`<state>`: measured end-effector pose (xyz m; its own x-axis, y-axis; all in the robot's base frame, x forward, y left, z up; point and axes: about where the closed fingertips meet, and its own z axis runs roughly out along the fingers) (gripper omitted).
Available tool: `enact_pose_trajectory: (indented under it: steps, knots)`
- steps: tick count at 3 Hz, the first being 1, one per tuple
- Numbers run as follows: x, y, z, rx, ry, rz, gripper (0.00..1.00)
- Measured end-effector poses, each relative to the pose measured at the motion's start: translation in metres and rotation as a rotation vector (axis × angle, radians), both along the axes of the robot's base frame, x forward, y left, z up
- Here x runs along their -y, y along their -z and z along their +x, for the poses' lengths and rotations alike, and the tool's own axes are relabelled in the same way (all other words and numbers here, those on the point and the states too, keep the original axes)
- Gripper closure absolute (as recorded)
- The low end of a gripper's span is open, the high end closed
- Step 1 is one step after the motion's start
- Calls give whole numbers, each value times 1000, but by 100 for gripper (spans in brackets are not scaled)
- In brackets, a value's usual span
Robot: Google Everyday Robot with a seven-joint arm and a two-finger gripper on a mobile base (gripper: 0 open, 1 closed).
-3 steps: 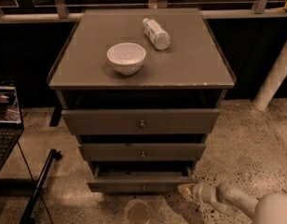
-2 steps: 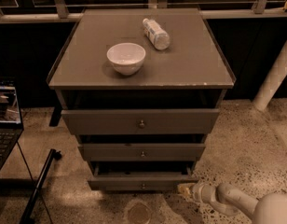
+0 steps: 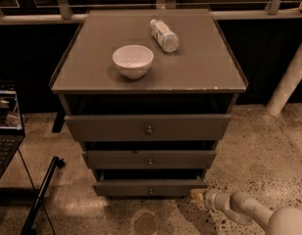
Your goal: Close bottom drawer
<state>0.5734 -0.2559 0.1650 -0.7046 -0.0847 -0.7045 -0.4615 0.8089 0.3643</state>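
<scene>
The bottom drawer (image 3: 150, 188) is the lowest of three grey-brown drawers in the cabinet. It stands pulled out, with a small round knob (image 3: 151, 191) at the centre of its low front panel. My gripper (image 3: 197, 194) is low on the right, with its tip at the right end of the bottom drawer's front. The white arm (image 3: 249, 211) runs from it to the lower right corner.
The middle drawer (image 3: 149, 159) and top drawer (image 3: 147, 127) also stand partly out. A white bowl (image 3: 133, 60) and a lying plastic bottle (image 3: 164, 35) are on the cabinet top (image 3: 200, 70). A laptop (image 3: 4, 126) on a stand is at the left. A white post (image 3: 288, 82) is at the right.
</scene>
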Motion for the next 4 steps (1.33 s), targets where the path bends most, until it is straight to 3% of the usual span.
enact_pose_trajectory:
  steps: [3, 4]
  knots:
    - [30, -2, 40, 77, 85, 15, 100]
    - [20, 4, 50, 93, 109, 60, 100]
